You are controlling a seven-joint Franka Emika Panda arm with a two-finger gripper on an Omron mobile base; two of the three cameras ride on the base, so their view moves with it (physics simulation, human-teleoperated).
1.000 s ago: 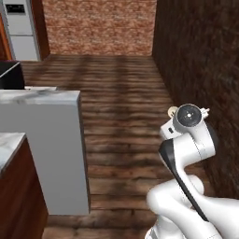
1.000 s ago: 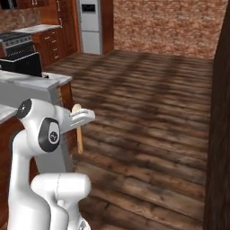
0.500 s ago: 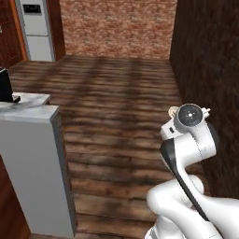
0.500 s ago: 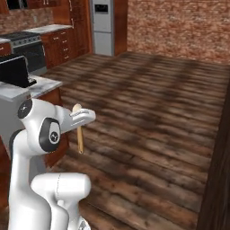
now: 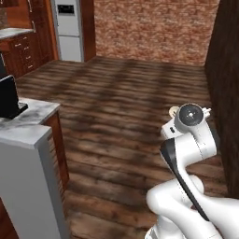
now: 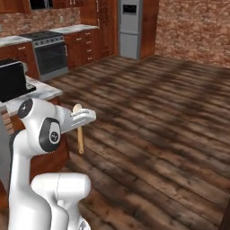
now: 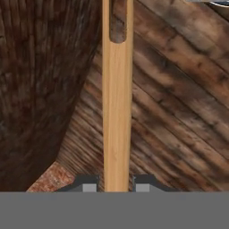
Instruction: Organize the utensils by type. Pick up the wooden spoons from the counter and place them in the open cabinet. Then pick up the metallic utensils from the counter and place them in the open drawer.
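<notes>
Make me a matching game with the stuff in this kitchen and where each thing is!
Things:
1. wooden spoon
2. fridge
3. stove
4. counter

Places or states:
A. white marble top, close on the robot's left
B. tall and silver, by the far brick wall
C. held in the gripper, handle hanging down
D. set among the wooden cabinets, dark oven door

Pairs: 1-C, 2-B, 3-D, 4-A

The arm stands folded at lower left of the right base view. Its gripper point(image 7: 116, 182) is clamped on a wooden spoon point(image 7: 117, 103).
</notes>
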